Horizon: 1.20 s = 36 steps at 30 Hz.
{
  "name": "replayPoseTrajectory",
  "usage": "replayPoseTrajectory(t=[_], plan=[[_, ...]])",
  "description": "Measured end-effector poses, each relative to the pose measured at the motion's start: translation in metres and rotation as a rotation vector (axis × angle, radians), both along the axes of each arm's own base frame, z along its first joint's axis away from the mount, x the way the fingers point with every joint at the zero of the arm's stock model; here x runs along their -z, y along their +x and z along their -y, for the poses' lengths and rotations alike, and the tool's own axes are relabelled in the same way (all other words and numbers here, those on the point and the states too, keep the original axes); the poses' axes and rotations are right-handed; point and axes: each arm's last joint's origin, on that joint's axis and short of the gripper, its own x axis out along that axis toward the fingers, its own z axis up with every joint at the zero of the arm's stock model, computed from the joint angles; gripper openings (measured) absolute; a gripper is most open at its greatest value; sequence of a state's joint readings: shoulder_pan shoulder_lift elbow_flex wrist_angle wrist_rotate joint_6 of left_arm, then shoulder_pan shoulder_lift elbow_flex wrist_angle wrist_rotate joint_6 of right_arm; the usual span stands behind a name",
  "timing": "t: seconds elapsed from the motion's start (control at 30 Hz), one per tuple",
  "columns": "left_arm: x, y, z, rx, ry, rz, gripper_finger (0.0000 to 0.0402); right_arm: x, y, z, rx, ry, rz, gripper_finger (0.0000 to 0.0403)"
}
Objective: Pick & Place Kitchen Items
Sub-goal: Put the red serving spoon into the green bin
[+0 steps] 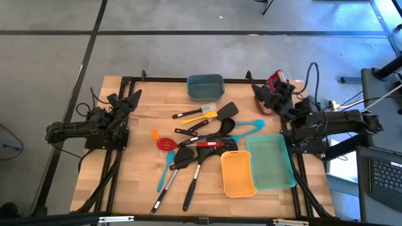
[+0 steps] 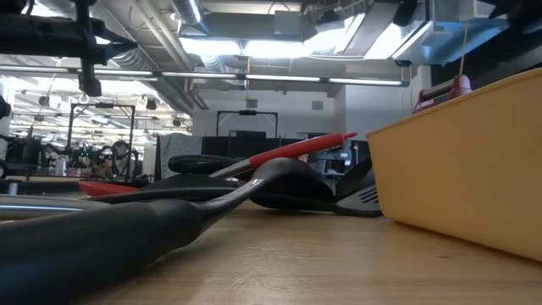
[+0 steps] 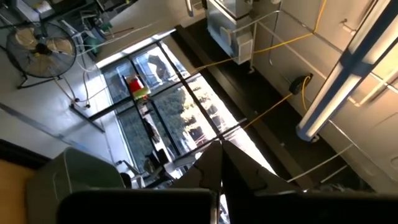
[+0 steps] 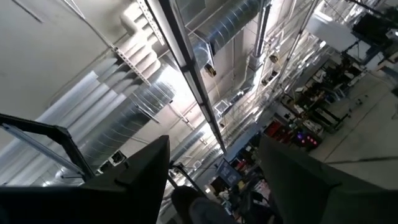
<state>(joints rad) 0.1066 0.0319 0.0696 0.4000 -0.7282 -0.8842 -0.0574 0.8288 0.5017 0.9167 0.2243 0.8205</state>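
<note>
Utensils heaped mid-table, both arms moving at the sides.

Long axes mostly run diagonal, handles toward the near-left edge, heads toward the far right; black turners and ladles, teal spatulas, a red spoon, an orange-headed spatula. Orange bin and teal tray sit just right of the pile. Left gripper clenched, empty; right gripper partly open, holding nothing.

Orange bin, pale teal bin, dark teal bin; red spoon; light wood table.
</note>
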Motion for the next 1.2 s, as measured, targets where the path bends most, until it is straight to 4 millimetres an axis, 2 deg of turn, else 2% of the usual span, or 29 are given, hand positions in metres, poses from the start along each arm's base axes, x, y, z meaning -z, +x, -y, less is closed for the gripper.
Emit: replayPoseTrajectory(t=[0.33, 0.5, 0.7, 0.87, 1.03, 1.2], plan=[[-0.002, 0.004, 0.006, 0.264, 0.055, 0.040, 0.0001, 0.008, 0.030, 0.000, -0.104, 0.075, -0.064, 0.0250], [-0.002, 0.005, 0.008, 0.350, 0.037, 0.074, 0.0001, 0.002, 0.041, 0.001, -0.104, 0.074, -0.066, 0.0250], [-0.002, 0.005, 0.008, 0.368, 0.017, 0.093, 0.0001, -0.022, 0.047, 0.003, -0.046, 0.103, 0.017, 0.0250], [-0.003, 0.006, 0.009, 0.404, 0.030, 0.090, 0.0001, -0.047, 0.053, 0.002, -0.105, 0.062, 0.043, 0.0250], [-0.007, 0.006, 0.010, 0.457, 0.067, 0.127, 0.0001, -0.067, 0.063, -0.002, -0.195, -0.060, -0.034, 0.0250], [-0.017, 0.006, 0.012, 0.474, 0.152, 0.202, 0.0001, -0.079, 0.069, -0.003, -0.199, -0.169, -0.141, 0.0250]])
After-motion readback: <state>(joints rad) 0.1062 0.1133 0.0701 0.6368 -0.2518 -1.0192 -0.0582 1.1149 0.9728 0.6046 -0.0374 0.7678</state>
